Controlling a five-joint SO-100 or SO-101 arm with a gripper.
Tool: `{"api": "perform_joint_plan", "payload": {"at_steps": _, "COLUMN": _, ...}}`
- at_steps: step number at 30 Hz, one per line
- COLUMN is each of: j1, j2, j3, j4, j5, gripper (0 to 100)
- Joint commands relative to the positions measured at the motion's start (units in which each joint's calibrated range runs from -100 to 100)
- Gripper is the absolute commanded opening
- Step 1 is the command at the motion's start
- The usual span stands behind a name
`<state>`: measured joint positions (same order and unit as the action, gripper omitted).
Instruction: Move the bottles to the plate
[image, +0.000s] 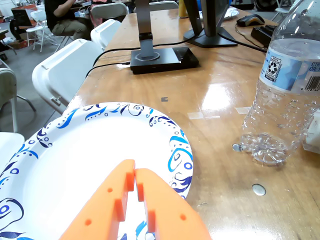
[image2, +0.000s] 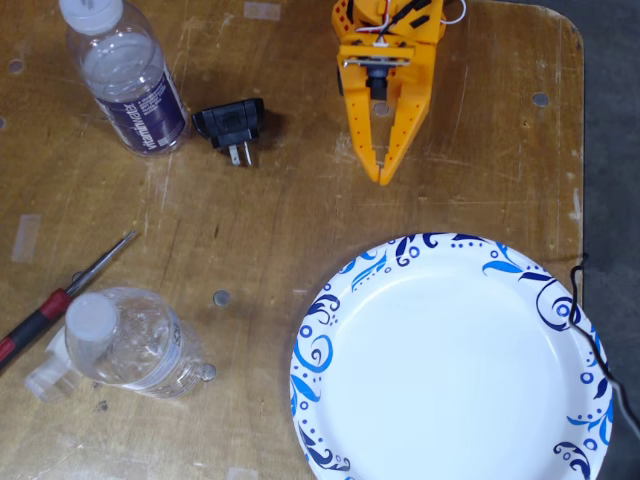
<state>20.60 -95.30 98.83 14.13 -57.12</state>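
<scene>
Table: big glossy brown wooden table (image2: 260, 230), a bit scuffed, everything sits on it.
Plate: large round white paper plate with blue swirls round the rim (image2: 325, 330), lower right in the fixed view, nothing on it. The wrist view has it right under the arm (image: 177, 150).
Pincer: orange plastic two-finger pincer (image2: 381, 176), clenched, tips together, holding nothing. In the fixed view it hangs above the table just past the plate's top edge.
Labelled bottle: clear plastic bottle with a white cap and dark purple label (image2: 128, 88), upright, top left in the fixed view, well apart from the plate.
Crinkly bottle: squat clear crinkly bottle with a white cap (image2: 130, 342), left of the plate in the fixed view, not touching it. In the wrist view it's on the right (image: 285, 85).
Screwdriver: red-and-black-handled screwdriver (image2: 60, 300), by the crinkly bottle's cap.
Plug: small black plug adapter (image2: 232, 126), just beside the labelled bottle.
</scene>
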Motion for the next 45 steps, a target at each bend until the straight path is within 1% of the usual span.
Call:
{"api": "perform_joint_plan", "payload": {"at_steps": 1, "j1": 3.71, "j2": -0.31, "j3": 0.36, "j4": 5.28, "j5": -3.39, "gripper": 1}}
{"api": "perform_joint_plan", "payload": {"at_steps": 3, "j1": 3.5, "j2": -0.31, "j3": 0.36, "j4": 5.28, "j5": -4.9, "gripper": 1}}
{"api": "perform_joint_plan", "payload": {"at_steps": 16, "j1": 3.28, "j2": -0.31, "j3": 0.36, "j4": 5.89, "j5": -4.8, "gripper": 1}}
{"api": "perform_joint_plan", "payload": {"at_steps": 18, "j1": 4.03, "j2": -0.31, "j3": 0.36, "j4": 5.8, "j5": -3.02, "gripper": 1}}
{"api": "perform_joint_plan", "payload": {"at_steps": 21, "j1": 4.14, "j2": -0.31, "j3": 0.27, "j4": 5.28, "j5": 1.52, "gripper": 1}}
{"api": "perform_joint_plan", "payload": {"at_steps": 33, "j1": 6.08, "j2": -0.4, "j3": -0.27, "j4": 5.11, "j5": 1.67, "gripper": 1}}
{"api": "perform_joint_plan", "payload": {"at_steps": 45, "j1": 6.3, "j2": -0.4, "j3": 0.27, "j4": -5.86, "j5": 1.73, "gripper": 1}}
